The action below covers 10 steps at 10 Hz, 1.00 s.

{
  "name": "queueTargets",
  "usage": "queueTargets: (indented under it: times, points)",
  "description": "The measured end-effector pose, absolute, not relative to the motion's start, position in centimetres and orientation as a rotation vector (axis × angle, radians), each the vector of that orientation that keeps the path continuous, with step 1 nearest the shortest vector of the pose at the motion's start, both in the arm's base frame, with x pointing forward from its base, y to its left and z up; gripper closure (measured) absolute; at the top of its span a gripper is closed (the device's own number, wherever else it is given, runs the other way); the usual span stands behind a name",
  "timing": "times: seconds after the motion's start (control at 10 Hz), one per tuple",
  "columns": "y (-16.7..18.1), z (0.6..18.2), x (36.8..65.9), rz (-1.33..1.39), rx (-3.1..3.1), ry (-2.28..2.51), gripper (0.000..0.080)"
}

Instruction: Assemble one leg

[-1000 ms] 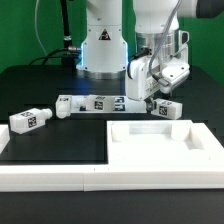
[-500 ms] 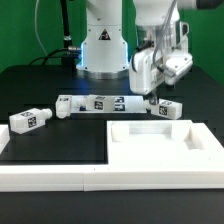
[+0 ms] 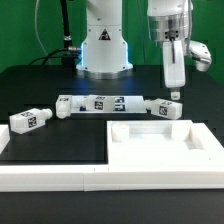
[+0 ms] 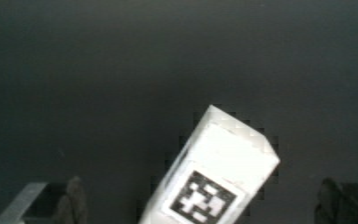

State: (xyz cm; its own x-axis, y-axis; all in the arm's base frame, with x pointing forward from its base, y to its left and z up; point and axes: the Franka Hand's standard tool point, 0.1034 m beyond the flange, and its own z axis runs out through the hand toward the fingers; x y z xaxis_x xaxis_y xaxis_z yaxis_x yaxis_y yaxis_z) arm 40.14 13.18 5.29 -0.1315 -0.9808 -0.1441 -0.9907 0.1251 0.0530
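Note:
A white leg [image 3: 167, 108] with black-and-white tags lies on the black table at the exterior view's right, just behind the white panel [image 3: 150, 143]. My gripper [image 3: 176, 95] points straight down just above this leg's right end, apart from it. In the wrist view the leg [image 4: 222, 165] lies slanted between my two fingertips [image 4: 55, 200], and the gripper [image 4: 202, 205] is open and empty. Three more legs lie to the left, one [image 3: 30, 119] at the far left and two [image 3: 68, 105] further in.
The marker board [image 3: 112, 103] lies between the legs in front of the robot base [image 3: 103, 50]. A long white wall [image 3: 50, 172] runs along the table's front edge and joins the panel's side.
My gripper has turned and shifted to the exterior view's right, over the rightmost leg. The legs and the panel have not moved.

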Motion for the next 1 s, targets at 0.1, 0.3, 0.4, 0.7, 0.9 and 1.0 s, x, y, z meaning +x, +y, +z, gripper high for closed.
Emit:
queueTargets:
  times: [0.1,0.3,0.4,0.7,0.9,1.0]
  points:
    - [13.1,5.3,40.1,0.202,-2.103,2.219,0.0150]
    - [13.1,5.2,40.2,0.194,-2.228,2.087,0.0150]
    - [13.2,5.4,40.5,0.175,-2.434,1.846,0.0150]
    - [13.4,6.0,41.3,0.122,-2.738,1.326,0.0150]
    - [13.3,5.9,41.3,0.111,-2.816,1.148,0.0150]
    - [13.3,5.9,41.3,0.108,-2.836,1.093,0.0150]
